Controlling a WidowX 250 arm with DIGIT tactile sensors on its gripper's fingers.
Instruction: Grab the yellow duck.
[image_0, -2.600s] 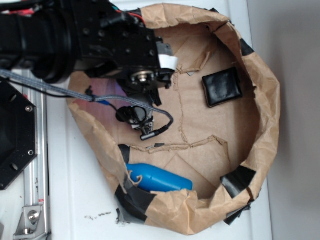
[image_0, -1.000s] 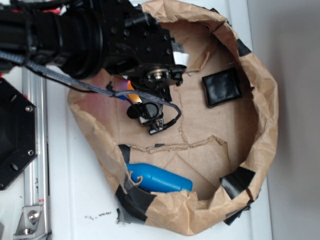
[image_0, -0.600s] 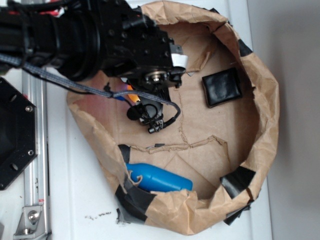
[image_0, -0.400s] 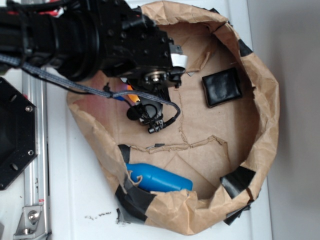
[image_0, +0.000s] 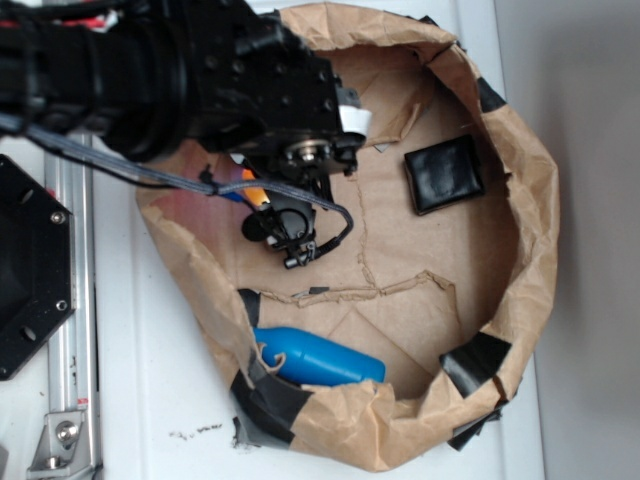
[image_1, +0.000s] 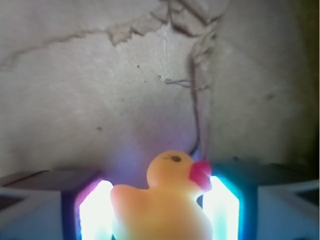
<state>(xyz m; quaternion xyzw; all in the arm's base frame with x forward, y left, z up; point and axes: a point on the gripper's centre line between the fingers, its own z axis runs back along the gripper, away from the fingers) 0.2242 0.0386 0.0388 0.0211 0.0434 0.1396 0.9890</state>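
Observation:
In the wrist view the yellow duck (image_1: 161, 206) sits upright between the two glowing pads (image_1: 95, 212) of my gripper (image_1: 159, 186). Its red beak points right and touches the right pad, while its body presses against the left one. The gripper is shut on the duck. In the exterior view only a sliver of the duck's yellow and orange (image_0: 257, 192) shows under the black arm (image_0: 200, 80), above the brown paper floor at the upper left of the paper-walled pen. The fingers themselves are hidden there by the arm.
A blue bottle (image_0: 322, 358) lies against the pen's near wall. A black square pad (image_0: 444, 174) lies at the upper right of the floor. A crumpled brown paper wall (image_0: 535, 210) with black tape rings the area. A metal rail (image_0: 70, 300) runs along the left.
The arm head and its wrist camera have shifted a little to the left since the frames just before, and the duck has stayed tucked under it.

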